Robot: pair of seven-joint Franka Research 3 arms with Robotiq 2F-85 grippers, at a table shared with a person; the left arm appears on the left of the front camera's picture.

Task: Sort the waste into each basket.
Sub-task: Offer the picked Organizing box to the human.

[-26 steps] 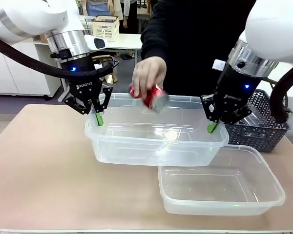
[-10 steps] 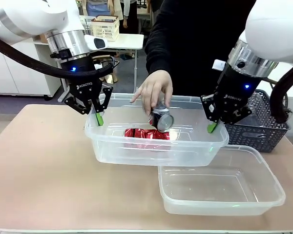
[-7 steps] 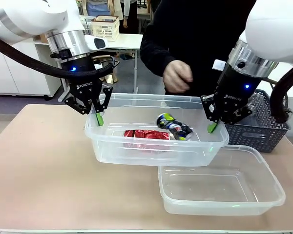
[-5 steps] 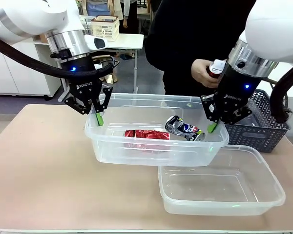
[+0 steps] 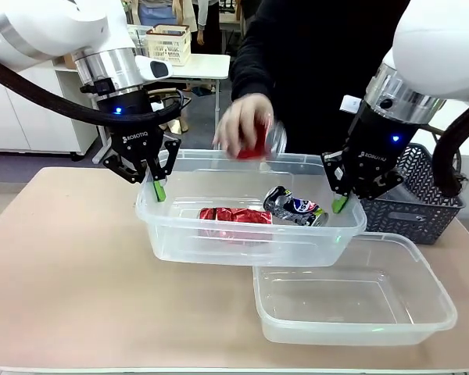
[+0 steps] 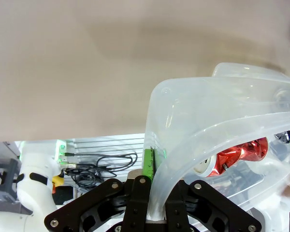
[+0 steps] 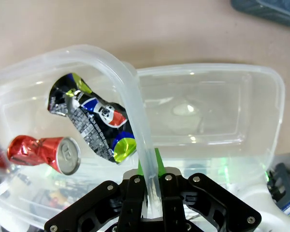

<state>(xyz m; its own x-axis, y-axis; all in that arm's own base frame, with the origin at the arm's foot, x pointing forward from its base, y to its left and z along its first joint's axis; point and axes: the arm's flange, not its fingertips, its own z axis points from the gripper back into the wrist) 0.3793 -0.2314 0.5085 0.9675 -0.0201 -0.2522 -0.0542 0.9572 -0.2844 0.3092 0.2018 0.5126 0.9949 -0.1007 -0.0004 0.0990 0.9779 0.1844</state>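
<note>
My two grippers hold the upper see-through tub (image 5: pixel 219 242) off the table by its rim. The left gripper (image 5: pixel 158 190) is shut on the left rim (image 6: pixel 183 111), the right gripper (image 5: pixel 340 205) on the right rim (image 7: pixel 133 111). A crushed red can (image 5: pixel 236 215) and a crushed dark blue-and-silver can (image 5: pixel 295 207) lie inside; the right wrist view shows the dark can (image 7: pixel 94 116) and red can (image 7: pixel 43 150). The person's hand (image 5: pixel 238 121) holds another red can (image 5: pixel 254 147) over the tub's far edge. A second tub (image 5: pixel 352 293) rests empty below at the right. No bottles show.
A dark lattice basket (image 5: pixel 418 195) stands at the far right behind my right arm. The person stands close against the table's far edge. Bare tabletop (image 5: pixel 62 258) stretches to the left.
The person's hand, back by my right gripper half a second ago, has come over the tub with a red can. The dark can dropped earlier now lies still. Both arms have not moved.
</note>
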